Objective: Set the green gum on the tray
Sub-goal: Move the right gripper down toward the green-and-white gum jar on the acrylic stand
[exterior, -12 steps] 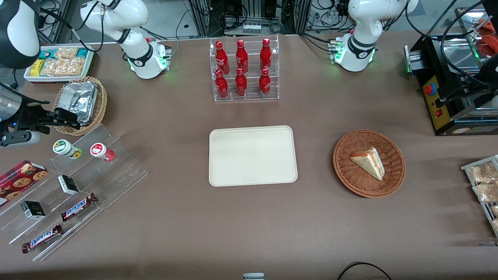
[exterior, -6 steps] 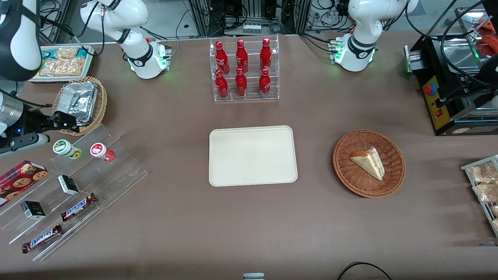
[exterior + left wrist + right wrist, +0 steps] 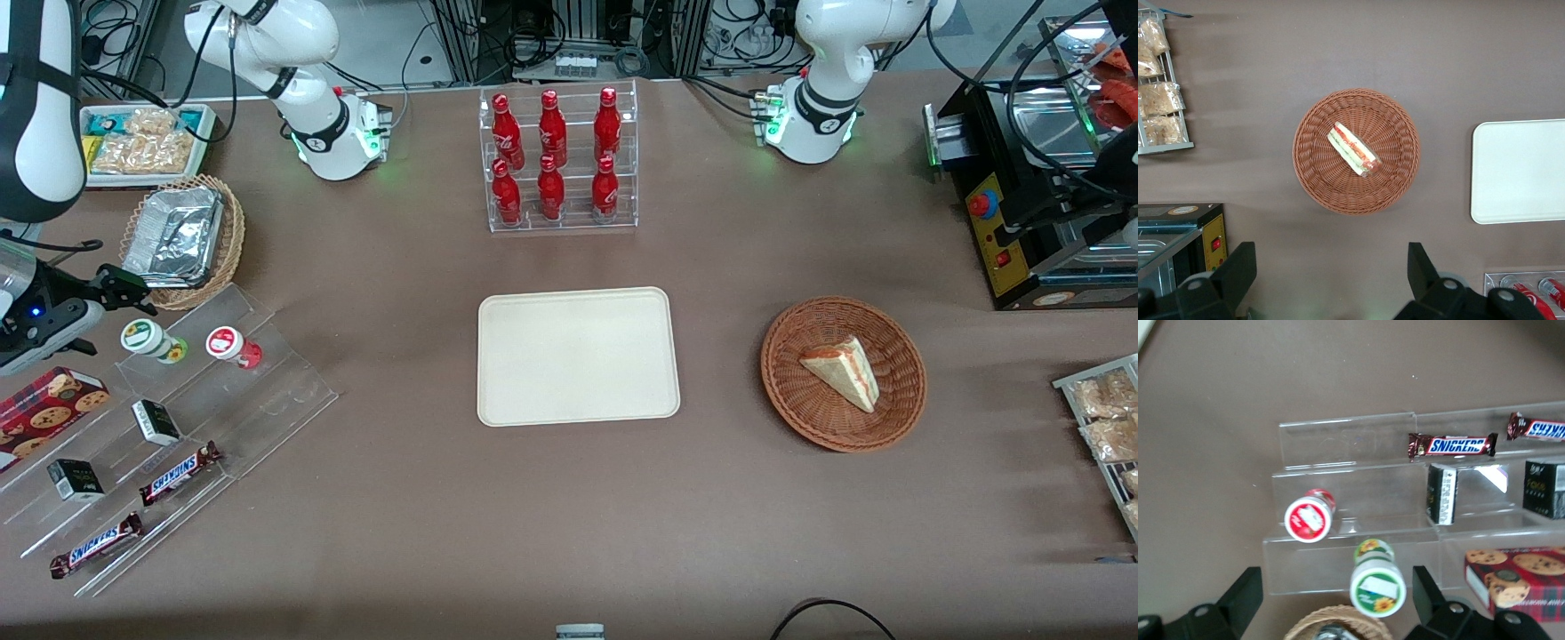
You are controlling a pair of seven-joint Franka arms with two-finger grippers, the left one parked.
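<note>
The green gum is a white canister with a green-and-white lid, lying on the top step of a clear acrylic stand, beside a red-labelled canister. The cream tray lies flat at the table's middle and shows also in the left wrist view. My gripper hovers at the working arm's end of the table, just off the green gum. In the right wrist view the gripper is open, and the green gum sits between the fingers, closer to one finger. Nothing is held.
A wicker basket with a foil pack stands beside the stand, farther from the camera. Snickers bars and small dark boxes fill the lower steps, and a cookie box is on the top step. A cola bottle rack and a sandwich basket stand elsewhere.
My gripper has drawn back from over the foil basket toward the working arm's end and slightly nearer the camera, coming level with the green gum. The canisters have not moved.
</note>
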